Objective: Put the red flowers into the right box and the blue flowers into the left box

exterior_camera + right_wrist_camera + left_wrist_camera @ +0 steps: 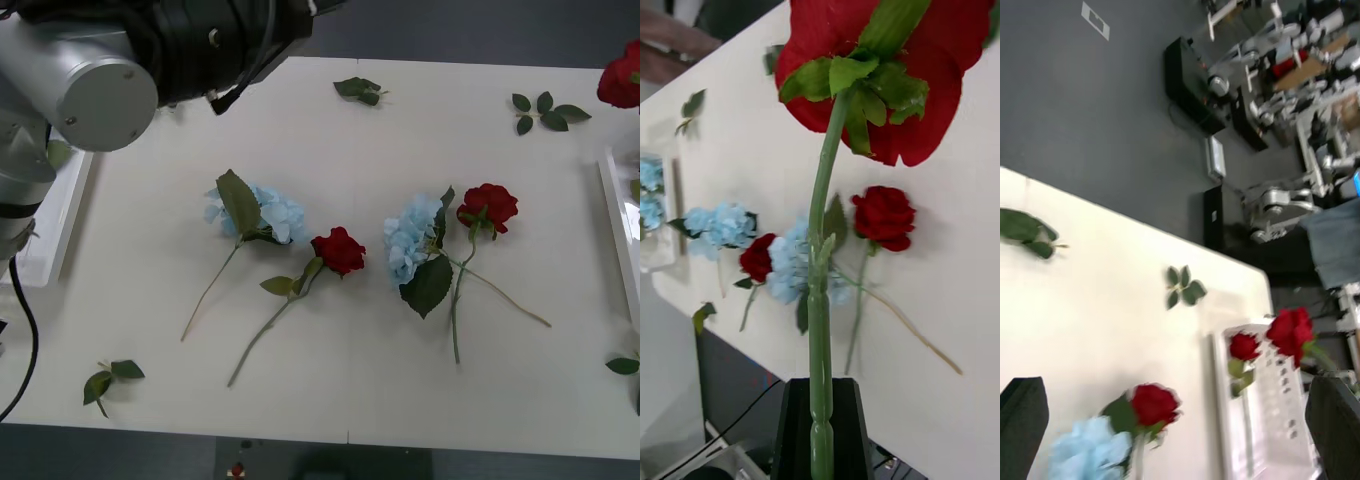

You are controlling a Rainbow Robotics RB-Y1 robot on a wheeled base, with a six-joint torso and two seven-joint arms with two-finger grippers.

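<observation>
Sorting flowers on a white surface [350,380], one rose lifted.
Front view: two blue flowers [262,211] and two red flowers [339,250] lie mid-surface; the left box [62,240] sits at the left edge, the right box [615,225] at the right edge; the left arm [90,85] hangs above the far left corner.
Right wrist view: right gripper [820,431], jaws clenched on a rose stem [820,300], bloom uppermost.
Left wrist view: left gripper [1180,420], jaws released, holding nothing; one rose lies in the right box [1277,420], another is held over it.
</observation>
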